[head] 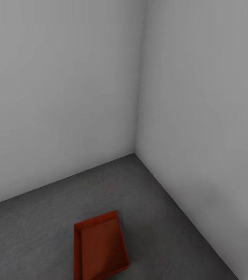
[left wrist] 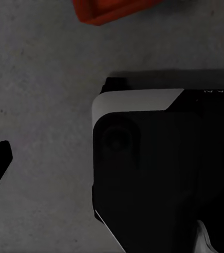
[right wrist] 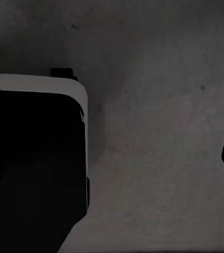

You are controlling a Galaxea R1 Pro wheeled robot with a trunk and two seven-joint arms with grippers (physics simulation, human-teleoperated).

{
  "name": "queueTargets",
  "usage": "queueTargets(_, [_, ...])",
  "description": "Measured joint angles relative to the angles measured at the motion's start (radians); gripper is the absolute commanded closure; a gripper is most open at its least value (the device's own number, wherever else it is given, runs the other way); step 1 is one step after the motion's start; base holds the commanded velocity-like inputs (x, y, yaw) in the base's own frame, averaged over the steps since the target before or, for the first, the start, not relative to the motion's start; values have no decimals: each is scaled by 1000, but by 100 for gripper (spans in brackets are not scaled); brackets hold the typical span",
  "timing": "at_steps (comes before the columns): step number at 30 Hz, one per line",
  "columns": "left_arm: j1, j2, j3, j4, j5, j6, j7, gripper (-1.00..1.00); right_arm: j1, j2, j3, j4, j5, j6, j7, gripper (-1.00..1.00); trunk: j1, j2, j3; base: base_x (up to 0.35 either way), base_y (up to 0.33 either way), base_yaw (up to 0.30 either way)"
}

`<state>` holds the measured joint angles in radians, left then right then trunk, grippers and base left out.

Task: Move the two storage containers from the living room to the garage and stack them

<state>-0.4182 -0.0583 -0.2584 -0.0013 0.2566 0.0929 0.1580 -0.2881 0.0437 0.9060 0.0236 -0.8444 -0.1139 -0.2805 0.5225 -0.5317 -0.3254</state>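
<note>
On the rough dark-grey concrete floor [head: 34, 233] near the corner of two plain white-grey walls [head: 62, 97] lies one orange-red, thin-walled rectangular storage container [head: 100, 245], open side up, while neither gripper's opening can be judged from the wrist views.
</note>
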Motion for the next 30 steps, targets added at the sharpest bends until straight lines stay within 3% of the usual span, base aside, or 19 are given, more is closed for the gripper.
queueTargets(30, [0,6,0,-1,-3,-4,0,-100,0,0,0,0,0,1,0,-100,0,0,0,0,0,-249])
